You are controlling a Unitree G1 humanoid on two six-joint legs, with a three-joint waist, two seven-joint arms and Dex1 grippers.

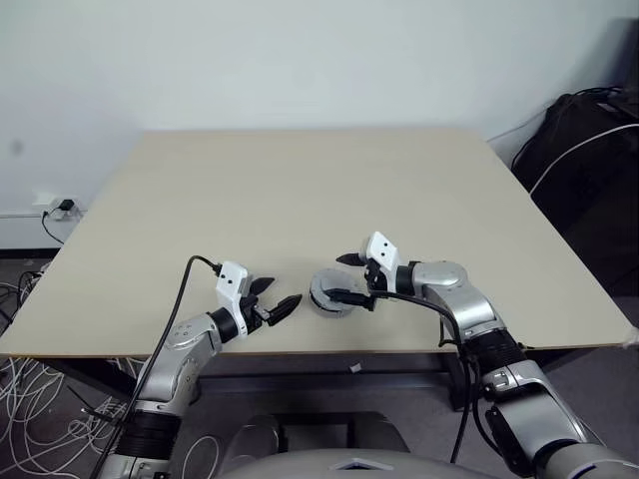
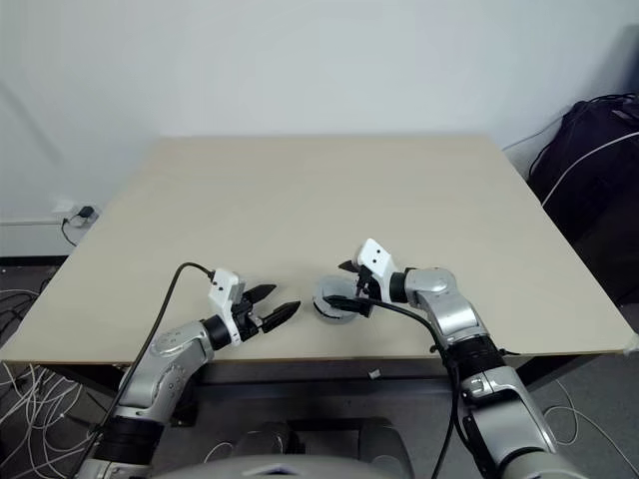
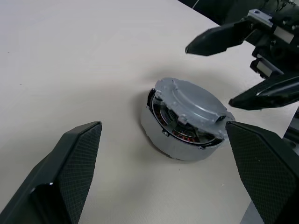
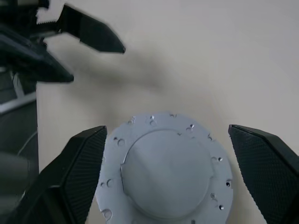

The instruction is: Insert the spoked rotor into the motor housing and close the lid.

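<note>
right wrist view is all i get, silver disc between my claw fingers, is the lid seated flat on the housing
Observer: Not flat. In the left wrist view the lid sits tilted on the motor housing, raised on one side, with copper windings showing through the gap.
Operator: am i gripping it
Observer: No. The right claw is open, one finger on each side of the housing, apart from it.
Operator: where's the other claw
Observer: The left claw is open too, holding nothing, to the housing's left near the front edge of the table.
</note>
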